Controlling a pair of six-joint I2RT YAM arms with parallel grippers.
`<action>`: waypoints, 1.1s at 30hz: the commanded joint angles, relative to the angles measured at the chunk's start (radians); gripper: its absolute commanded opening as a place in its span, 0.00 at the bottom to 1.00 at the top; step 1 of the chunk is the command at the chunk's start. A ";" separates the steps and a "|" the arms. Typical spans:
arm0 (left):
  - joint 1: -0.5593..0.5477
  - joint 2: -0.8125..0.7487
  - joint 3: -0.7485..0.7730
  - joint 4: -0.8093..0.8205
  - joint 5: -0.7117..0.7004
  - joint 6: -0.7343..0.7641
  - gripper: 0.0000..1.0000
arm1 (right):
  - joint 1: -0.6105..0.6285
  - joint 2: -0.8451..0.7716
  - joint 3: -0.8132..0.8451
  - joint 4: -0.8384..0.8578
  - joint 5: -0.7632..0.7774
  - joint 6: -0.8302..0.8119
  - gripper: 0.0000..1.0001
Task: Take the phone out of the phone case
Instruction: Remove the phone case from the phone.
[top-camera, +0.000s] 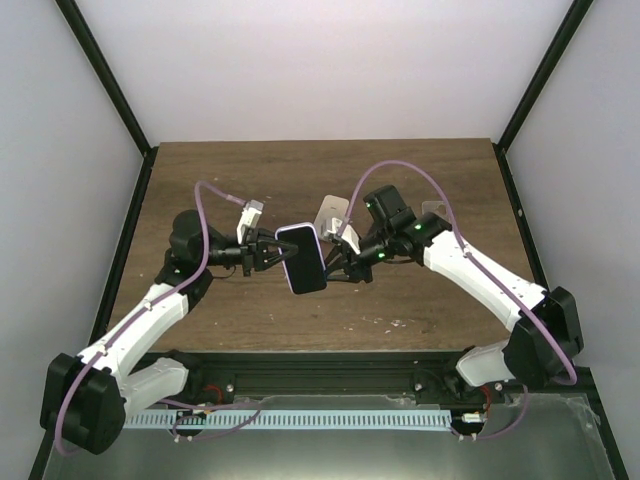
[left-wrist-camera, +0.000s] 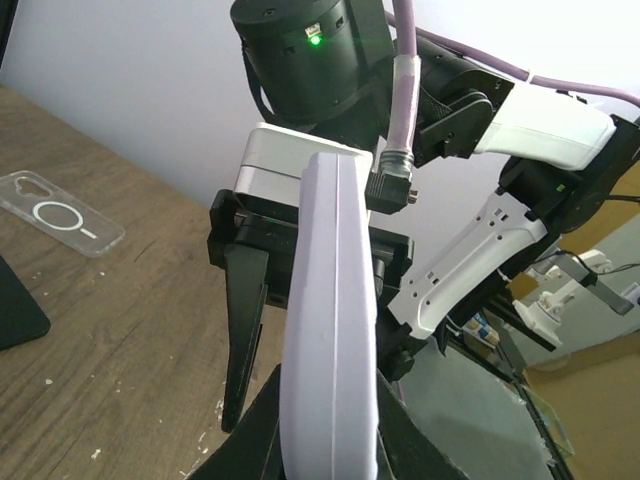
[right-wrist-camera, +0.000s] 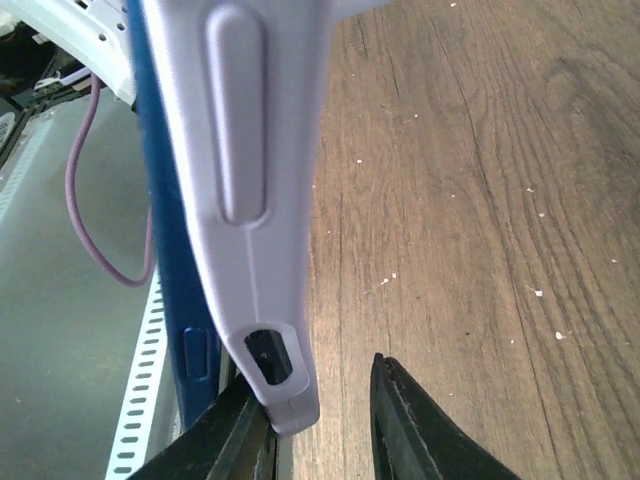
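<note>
Separating step: left pincer (top-camera: 272, 253) clamped on lilac phone case (left-wrist-camera: 330, 330), right pincer (right-wrist-camera: 318, 388) apart beside blue phone (right-wrist-camera: 165, 230); next, probably gripping phone edge.

The left arm (top-camera: 150, 310) and the right arm (top-camera: 480, 275) are built of white link shells joined by black joint housings, and a lilac cable (top-camera: 205, 230) is looped along each to the wrist. A green light (left-wrist-camera: 316, 39) is shown on the right arm's black wrist housing, and the right gripper (right-wrist-camera: 315, 378) is fitted with black tapered fingers (right-wrist-camera: 410, 430).
</note>
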 joint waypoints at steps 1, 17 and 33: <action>-0.049 -0.019 0.009 0.008 0.185 -0.041 0.00 | -0.016 -0.008 0.060 0.176 -0.012 0.041 0.27; -0.048 0.009 0.026 -0.062 0.154 0.017 0.00 | -0.015 0.038 0.102 0.226 -0.291 0.253 0.44; -0.049 0.077 0.096 -0.284 -0.306 0.012 0.46 | -0.040 -0.066 -0.097 0.119 -0.082 0.316 0.01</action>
